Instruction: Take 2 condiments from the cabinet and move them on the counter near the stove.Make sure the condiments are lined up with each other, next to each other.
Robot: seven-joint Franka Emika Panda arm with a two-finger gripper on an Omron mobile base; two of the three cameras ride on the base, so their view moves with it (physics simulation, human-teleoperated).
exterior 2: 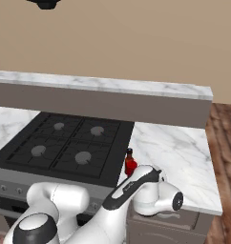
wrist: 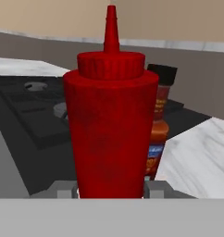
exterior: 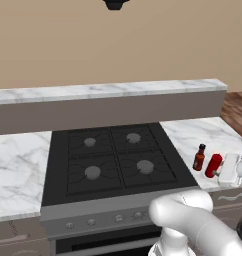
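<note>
The slim all-red squeeze bottle [wrist: 111, 125] stands upright between my fingertips, and my gripper [wrist: 111, 187] is shut on its lower body. In the left base view this red bottle [exterior: 213, 165] is over the white marble counter [exterior: 193, 132] just right of the black stove [exterior: 113, 155], with my gripper [exterior: 220, 169] coming in from the right. The reddish-brown sauce bottle [exterior: 199, 157] stands right beside it, on the stove side, and shows just behind it [wrist: 161, 115] in the hand view. My arm hides the lower part of the red bottle in the right base view. Cabinet fronts are in view below the counters.
A raised marble ledge [exterior: 108, 90] runs along the wall behind the stove. More counter [exterior: 18, 165] lies left of the stove. The right counter ends at a side edge with wooden floor [exterior 2: 225, 143] beyond it. Stove knobs [exterior: 118, 218] line the steel front.
</note>
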